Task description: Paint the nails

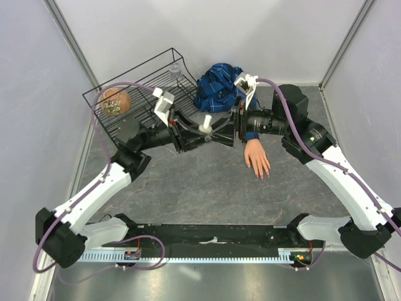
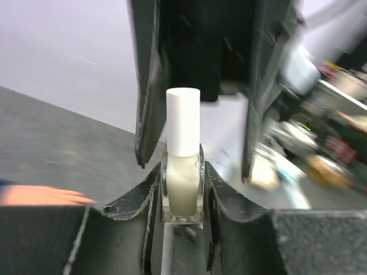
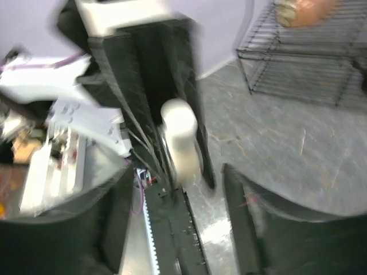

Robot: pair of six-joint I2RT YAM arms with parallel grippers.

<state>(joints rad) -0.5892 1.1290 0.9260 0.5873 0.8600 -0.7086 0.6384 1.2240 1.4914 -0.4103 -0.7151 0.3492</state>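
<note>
- Left pincer (image 2: 182, 179): clamped on the bottle's (image 2: 183, 197) glass body.
- Right pincer (image 2: 195, 170): jaws parted either side of the white cap (image 2: 183, 120).
- Mannequin hand (image 1: 257, 160): flat on bench (image 1: 188, 188).

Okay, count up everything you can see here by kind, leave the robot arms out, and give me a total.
Mannequin hand with blue plaid sleeve: 1
Clear bottle with white cap: 1
Black wire rack: 1
Brown roundish object in the rack: 1
Small clear item in the rack: 1
Total: 5
</note>
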